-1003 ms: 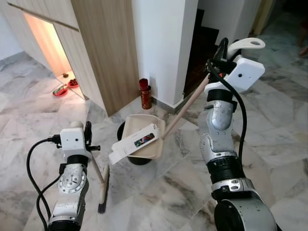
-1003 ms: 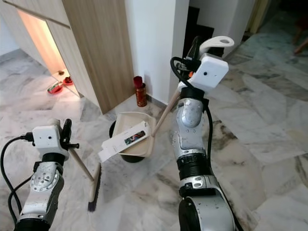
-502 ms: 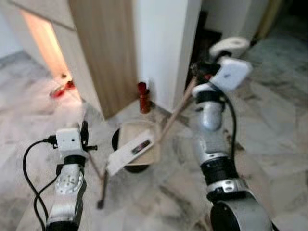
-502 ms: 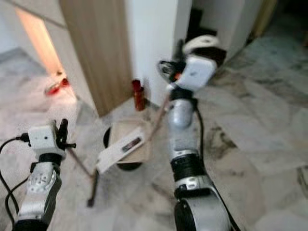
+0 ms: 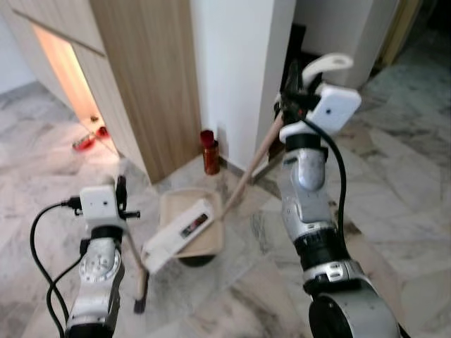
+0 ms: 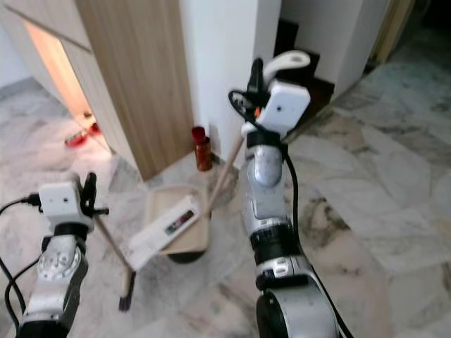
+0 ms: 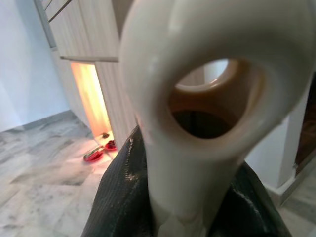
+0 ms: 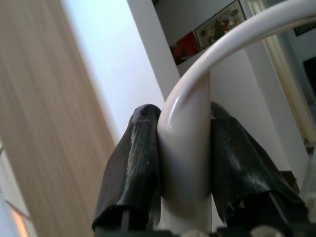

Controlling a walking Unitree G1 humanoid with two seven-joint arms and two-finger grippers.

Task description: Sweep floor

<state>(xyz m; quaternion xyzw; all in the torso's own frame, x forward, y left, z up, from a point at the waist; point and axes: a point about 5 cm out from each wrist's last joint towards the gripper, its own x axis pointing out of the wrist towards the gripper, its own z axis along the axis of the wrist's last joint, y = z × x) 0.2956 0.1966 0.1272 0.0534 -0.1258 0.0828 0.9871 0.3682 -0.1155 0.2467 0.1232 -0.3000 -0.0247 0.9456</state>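
- Your right gripper [image 8: 183, 148] is clamped on the cream loop handle of the dustpan [image 5: 189, 224], held high near the white pillar [image 5: 239, 70]. The long wooden shaft slants down to the pan, which sits over a dark round object I cannot identify.
- Your left gripper [image 5: 120, 201] is closed on the handle top of the broom [image 5: 139, 282], its bristles resting on the floor just beside the pan.
- A white card-like item [image 5: 173, 236] lies across the pan and overhangs its front lip. Tilt or jerk the pan and it is likely to slide off.
- The red canister [image 5: 208, 151] stands near the pan at the pillar's foot. A wide swing of either shaft could topple it.
- Both grips sit at the very handle ends, so the working ends may wander.
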